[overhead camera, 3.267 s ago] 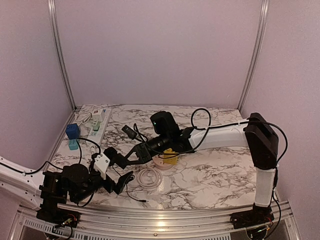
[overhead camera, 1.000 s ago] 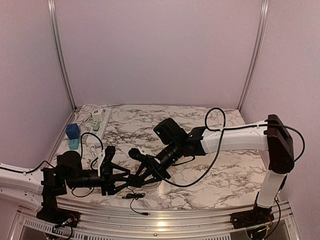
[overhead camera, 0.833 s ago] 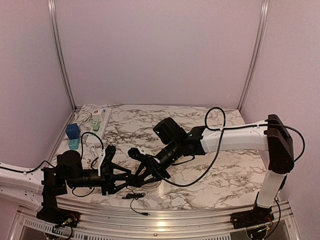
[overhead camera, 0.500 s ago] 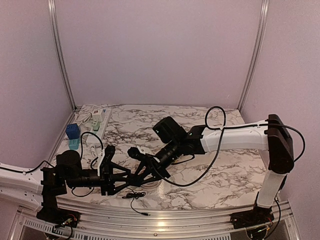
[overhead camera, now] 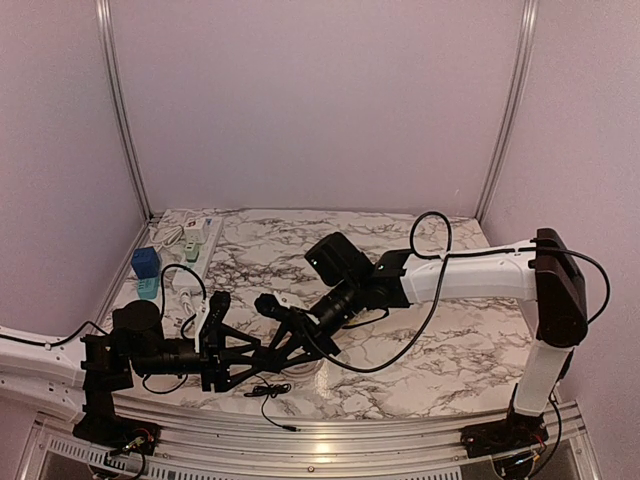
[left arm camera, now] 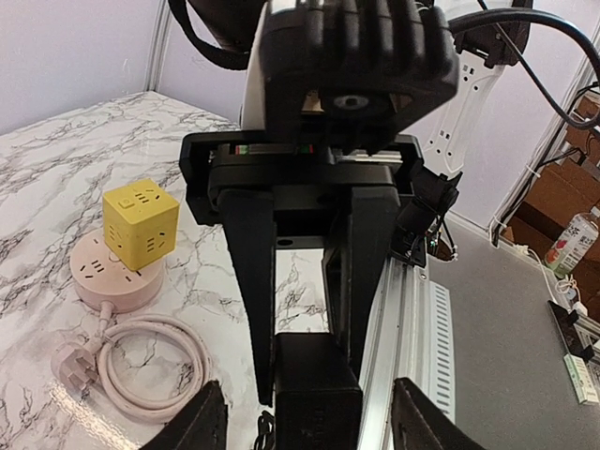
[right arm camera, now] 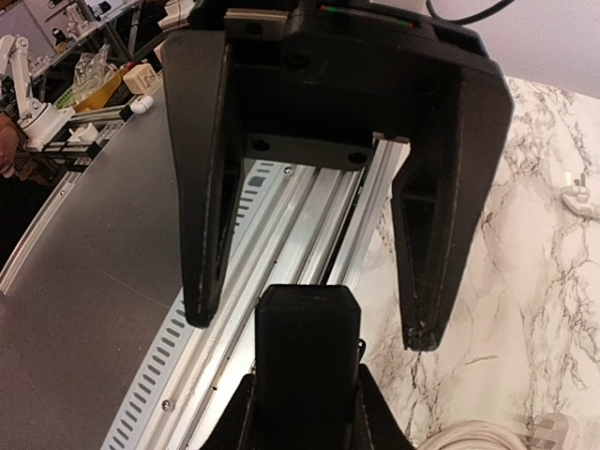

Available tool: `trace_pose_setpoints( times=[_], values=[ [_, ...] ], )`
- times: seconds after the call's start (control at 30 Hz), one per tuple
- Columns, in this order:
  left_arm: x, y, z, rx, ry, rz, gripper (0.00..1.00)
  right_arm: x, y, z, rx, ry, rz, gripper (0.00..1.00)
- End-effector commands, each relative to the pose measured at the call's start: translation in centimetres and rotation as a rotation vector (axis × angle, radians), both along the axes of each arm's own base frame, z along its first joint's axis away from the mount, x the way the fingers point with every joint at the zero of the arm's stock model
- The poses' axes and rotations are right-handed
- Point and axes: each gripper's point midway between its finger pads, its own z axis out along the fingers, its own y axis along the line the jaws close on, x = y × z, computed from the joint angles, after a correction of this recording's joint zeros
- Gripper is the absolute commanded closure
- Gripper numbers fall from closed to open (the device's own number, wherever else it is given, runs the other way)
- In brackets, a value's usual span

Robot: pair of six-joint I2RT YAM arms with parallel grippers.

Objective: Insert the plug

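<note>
- Two sets of jaws meet above the near edge of the counter (overhead camera: 470, 350), left of centre.
- Right jaws: clamped on the black plug (right arm camera: 307, 337), which sticks out straight ahead of them.
- Left jaws: apart, one finger on either side of the plug, clear of it.
- The plug's long axis points in between those fingers, so the left arm looks placed to take it.

Right pincer (left arm camera: 309, 370) and its black plug (right arm camera: 309, 361) lower and nearer the arm bases, now between the left pincer's (right arm camera: 311, 328) spread fingers (right arm camera: 202, 169).
</note>
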Motion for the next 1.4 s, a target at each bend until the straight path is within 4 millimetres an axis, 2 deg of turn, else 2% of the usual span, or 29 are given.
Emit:
trace_pose_setpoints(
  times=[0.0, 0.27, 0.6, 0.83, 1.07, 1.27, 1.37],
  values=[
    [-0.1, 0.1, -0.4, 0.015, 0.006, -0.01, 0.36, 0.0, 0.7, 0.8, 0.018, -0.023, 0.007, 0.84],
    [-0.2, 0.2, -0.9, 0.024, 0.015, -0.011, 0.28, 0.3, 0.9, 0.7, 0.014, -0.026, -0.006, 0.84],
    [-0.5, 0.2, -1.4, 0.034, 0.028, -0.026, 0.29, 0.8, 1.3, 0.8, 0.02, -0.036, -0.029, 0.84],
    [-0.6, 0.2, -1.6, 0.031, 0.033, -0.027, 0.32, 0.7, 1.4, 1.1, 0.03, -0.033, -0.022, 0.84],
    [-0.4, 0.3, -1.4, 0.026, 0.024, -0.015, 0.46, 0.6, 1.4, 1.0, 0.027, -0.025, -0.017, 0.84],
    [-0.4, 0.2, -1.3, 0.027, 0.022, -0.019, 0.68, 0.6, 1.4, 1.2, 0.033, -0.026, -0.016, 0.83],
    [-0.4, 0.1, -1.4, 0.03, 0.026, -0.022, 0.7, 0.5, 1.4, 1.6, 0.044, -0.026, -0.013, 0.83]
  ],
)
